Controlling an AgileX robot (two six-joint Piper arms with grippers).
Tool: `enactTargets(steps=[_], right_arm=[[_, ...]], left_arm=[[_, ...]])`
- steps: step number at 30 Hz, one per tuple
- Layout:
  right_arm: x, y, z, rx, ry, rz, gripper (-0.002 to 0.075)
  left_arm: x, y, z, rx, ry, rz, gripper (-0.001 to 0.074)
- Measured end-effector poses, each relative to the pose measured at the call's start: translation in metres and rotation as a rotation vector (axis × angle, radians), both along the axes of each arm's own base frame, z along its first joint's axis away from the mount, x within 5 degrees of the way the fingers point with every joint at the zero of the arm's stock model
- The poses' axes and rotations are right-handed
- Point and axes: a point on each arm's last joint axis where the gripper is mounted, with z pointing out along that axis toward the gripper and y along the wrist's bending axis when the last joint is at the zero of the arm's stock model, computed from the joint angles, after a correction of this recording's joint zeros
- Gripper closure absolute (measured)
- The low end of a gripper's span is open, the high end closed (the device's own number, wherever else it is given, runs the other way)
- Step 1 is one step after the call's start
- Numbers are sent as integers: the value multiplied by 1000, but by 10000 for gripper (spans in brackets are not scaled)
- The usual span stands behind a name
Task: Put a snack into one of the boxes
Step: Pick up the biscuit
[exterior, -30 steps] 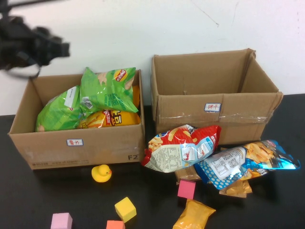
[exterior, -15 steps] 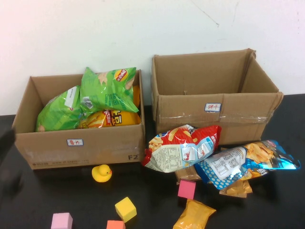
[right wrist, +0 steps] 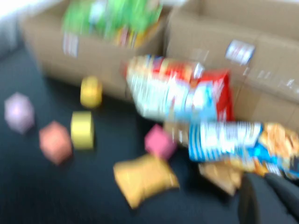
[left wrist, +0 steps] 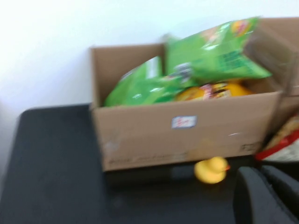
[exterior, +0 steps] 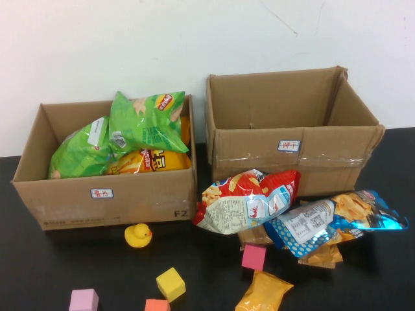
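High view | red snack bag point(exterior: 249, 201) on bench at right box's point(exterior: 295, 159) 7 o'clock, long axis 3-to-9 | neither gripper in view

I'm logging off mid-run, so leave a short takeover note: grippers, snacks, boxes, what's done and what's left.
Left gripper: shut, holding nothing, at the table's left side facing the left box.
Right gripper: shut, holding nothing, near the loose snacks.
Left box holds two green chip bags and a yellow bag.
Right box: no snack visible inside.
Done: snacks sit in the left box.
Left on the table: red bag, blue bag, small orange pack, all untouched.
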Motion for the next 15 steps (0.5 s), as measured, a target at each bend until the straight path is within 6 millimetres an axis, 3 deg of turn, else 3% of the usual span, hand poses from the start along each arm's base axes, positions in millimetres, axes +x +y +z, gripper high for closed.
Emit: enactTargets(steps=[6, 15], right_arm=[[41, 7, 35, -317, 172, 281, 727], [94, 31, 40, -434, 324, 563, 727]], left_arm=[[-5, 4, -6, -4, 60, 45, 736], [-5, 5, -7, 0, 66, 48, 736]])
